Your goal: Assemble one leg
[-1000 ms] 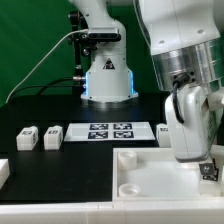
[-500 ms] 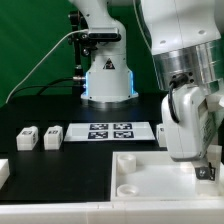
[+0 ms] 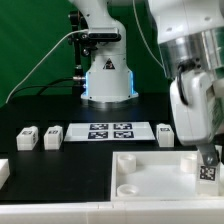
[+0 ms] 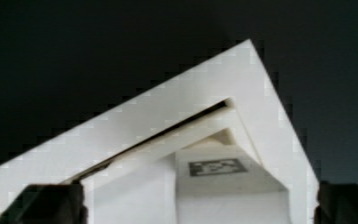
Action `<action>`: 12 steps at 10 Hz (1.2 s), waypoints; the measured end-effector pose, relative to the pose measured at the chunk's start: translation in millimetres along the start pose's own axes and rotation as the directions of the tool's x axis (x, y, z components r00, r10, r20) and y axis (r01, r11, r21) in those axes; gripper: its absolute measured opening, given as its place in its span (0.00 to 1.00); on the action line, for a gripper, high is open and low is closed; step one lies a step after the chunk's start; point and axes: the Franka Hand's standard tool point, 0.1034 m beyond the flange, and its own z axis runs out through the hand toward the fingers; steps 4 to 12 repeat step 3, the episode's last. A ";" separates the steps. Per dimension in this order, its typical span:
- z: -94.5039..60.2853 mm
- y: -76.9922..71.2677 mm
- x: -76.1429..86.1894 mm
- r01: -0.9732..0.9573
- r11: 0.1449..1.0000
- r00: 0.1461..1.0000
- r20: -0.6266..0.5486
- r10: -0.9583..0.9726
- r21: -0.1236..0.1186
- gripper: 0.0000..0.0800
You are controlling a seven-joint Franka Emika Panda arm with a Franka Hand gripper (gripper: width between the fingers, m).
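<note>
My gripper (image 3: 206, 160) stands at the near right corner of the large white square piece (image 3: 150, 172). It is open over a leg (image 3: 207, 172), whose marker shows just below the fingers. In the wrist view the leg (image 4: 217, 167) is in the gap between my two dark fingers (image 4: 51, 203) and reaches down into the piece's pointed corner (image 4: 247, 80). My gripper (image 4: 197, 205) is over that corner. Whether the leg is seated in the corner recess I cannot tell. Three other legs lie on the table: two at the exterior view's left (image 3: 27, 137) (image 3: 53, 135) and one by the marker board (image 3: 166, 133).
The marker board (image 3: 110, 131) lies in the middle of the black table. The robot base (image 3: 107, 75) stands behind it with cables to the left. Another white part (image 3: 4, 172) shows at the left edge.
The wrist and arm have risen a little. The leg stays at about the same spot on the corner.
</note>
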 end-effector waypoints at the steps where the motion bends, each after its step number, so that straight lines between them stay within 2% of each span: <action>1: -0.3 0.2 -1.7 0.007 1.000 1.000 0.001 -0.007 0.000 0.81; 12: 1.3 1.2 -0.6 0.010 1.000 1.000 -0.001 -0.010 -0.003 0.81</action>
